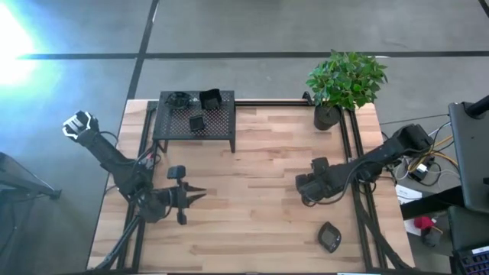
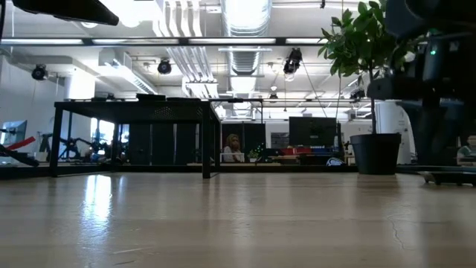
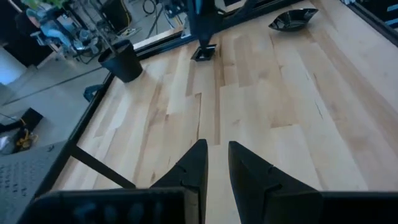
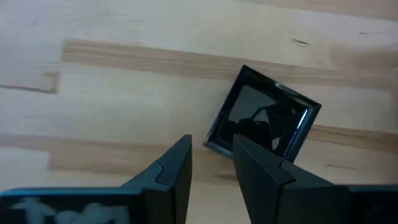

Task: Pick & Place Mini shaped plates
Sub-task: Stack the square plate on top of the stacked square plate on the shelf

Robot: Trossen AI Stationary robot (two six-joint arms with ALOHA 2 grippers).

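Hovering with narrowly parted fingers, my right gripper stands over a glossy black square mini plate lying free on the wooden table. Another dish lies nearby (several remain on the perforated black stand); my left gripper, narrowly parted, holds nothing.

Light wooden table, planked, dark rails along both sides. Directly on it: a black perforated metal stand at the far edge, well beyond the left gripper; a potted plant at the far corner, beyond the right gripper; a square glossy black plate flat on the wood just ahead of the right gripper's fingertips; a rounded black plate near the front edge, nearer than that gripper
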